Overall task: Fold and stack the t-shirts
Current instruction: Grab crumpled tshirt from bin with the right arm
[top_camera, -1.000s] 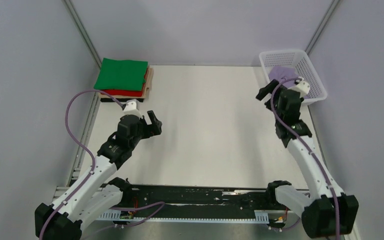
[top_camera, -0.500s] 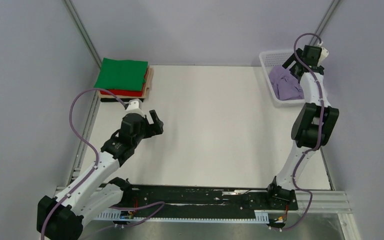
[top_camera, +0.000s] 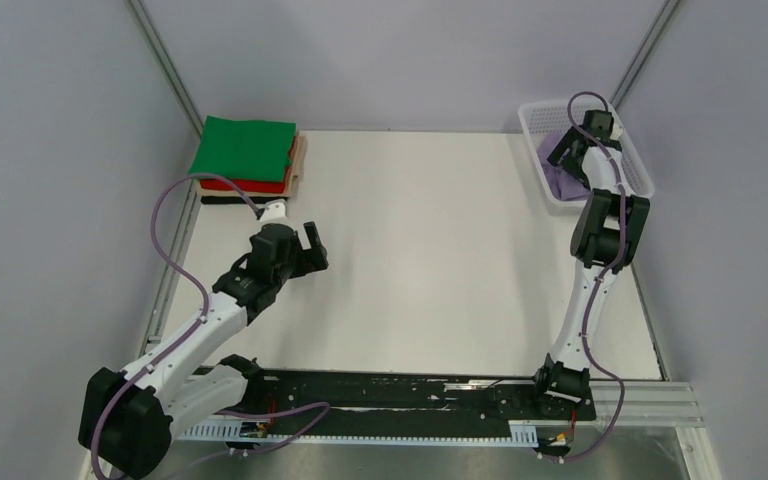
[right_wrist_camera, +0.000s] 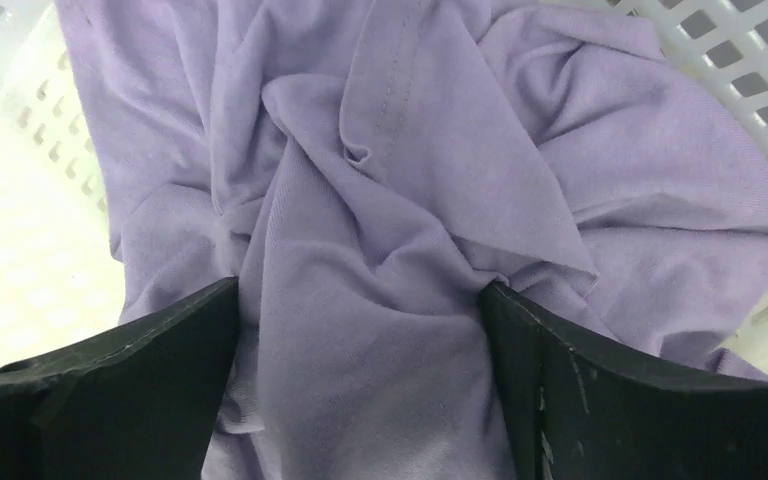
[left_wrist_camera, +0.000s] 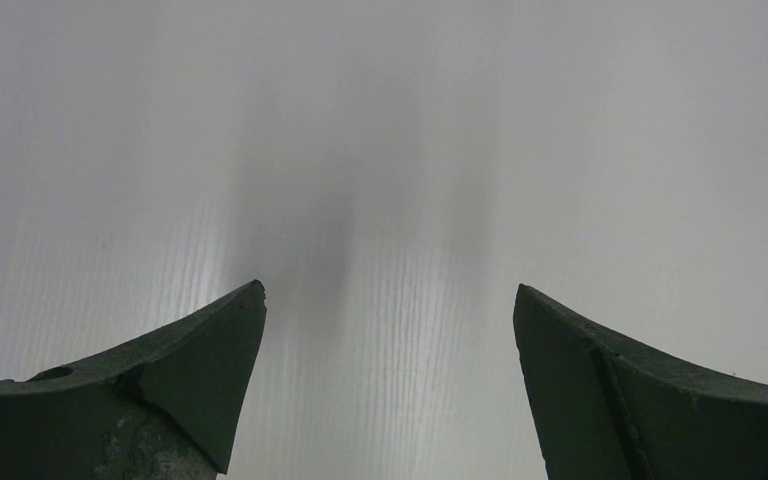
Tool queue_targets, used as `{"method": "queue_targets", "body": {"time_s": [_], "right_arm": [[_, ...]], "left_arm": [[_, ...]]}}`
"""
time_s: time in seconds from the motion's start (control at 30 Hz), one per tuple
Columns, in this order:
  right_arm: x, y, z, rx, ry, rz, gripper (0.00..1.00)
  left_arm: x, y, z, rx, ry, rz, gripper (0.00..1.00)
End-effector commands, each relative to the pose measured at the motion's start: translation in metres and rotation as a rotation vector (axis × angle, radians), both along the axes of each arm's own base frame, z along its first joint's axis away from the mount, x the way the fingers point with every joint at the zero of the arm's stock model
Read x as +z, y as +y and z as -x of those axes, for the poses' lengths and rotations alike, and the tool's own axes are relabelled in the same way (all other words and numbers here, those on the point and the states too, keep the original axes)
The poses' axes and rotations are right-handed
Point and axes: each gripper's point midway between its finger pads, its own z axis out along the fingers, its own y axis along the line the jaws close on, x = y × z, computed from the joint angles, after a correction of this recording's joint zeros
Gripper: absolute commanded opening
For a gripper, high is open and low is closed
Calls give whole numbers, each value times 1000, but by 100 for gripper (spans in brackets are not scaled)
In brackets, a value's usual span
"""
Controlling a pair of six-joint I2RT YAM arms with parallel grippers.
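Note:
A crumpled lavender t-shirt (top_camera: pixel 559 180) (right_wrist_camera: pixel 410 190) lies in the white mesh basket (top_camera: pixel 558 104) (right_wrist_camera: pixel 740 60) at the far right. My right gripper (top_camera: pixel 572 160) (right_wrist_camera: pixel 360 292) is down inside the basket, open, its fingers pressed into the cloth with a fold bunched between them. At the far left stand folded t-shirts: green (top_camera: pixel 243 148) on top, red (top_camera: pixel 245 186) under it, tan (top_camera: pixel 299 160) showing at the side. My left gripper (top_camera: pixel 310 246) (left_wrist_camera: pixel 390 292) hangs open over bare table, holding nothing.
A black strip (top_camera: pixel 222 200) lies just in front of the folded stack. The white table (top_camera: pixel 430 250) spreads between the arms. A black rail (top_camera: pixel 390 390) with cables runs along the near edge. Grey walls close in at both sides.
The right arm swung out over the basket and dropped its gripper onto the lavender shirt. The left gripper crept slightly right and stayed open.

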Motion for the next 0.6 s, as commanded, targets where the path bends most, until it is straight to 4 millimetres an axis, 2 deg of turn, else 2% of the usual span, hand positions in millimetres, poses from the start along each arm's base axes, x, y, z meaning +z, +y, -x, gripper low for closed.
{"method": "queue_targets", "body": {"time_s": [0.0, 0.07, 0.1, 0.17, 0.2, 0.27, 0.3, 0.43, 0.57], "right_arm": [[-33, 4, 4, 36, 65, -30, 89], [-37, 6, 5, 50, 74, -36, 79], [-35, 7, 4, 56, 72, -37, 71], [-27, 8, 1, 77, 54, -38, 37], [-16, 9, -2, 84, 33, -35, 22], [3, 10, -7, 96, -5, -34, 7], [20, 11, -11, 103, -41, -30, 1], [84, 15, -21, 135, -178, -13, 0], [165, 24, -24, 186, -354, 18, 0]], "left_arm": [[20, -1, -12, 31, -65, 24, 100], [20, 0, -12, 35, -65, 24, 100], [21, 0, -11, 36, -66, 26, 100], [22, 0, -10, 38, -67, 30, 100], [22, 0, -10, 37, -66, 36, 100], [22, 0, -8, 36, -67, 41, 100], [21, 0, -7, 35, -66, 43, 100], [24, 0, -4, 36, -74, 58, 100], [29, 1, 0, 36, -92, 77, 100]]}}
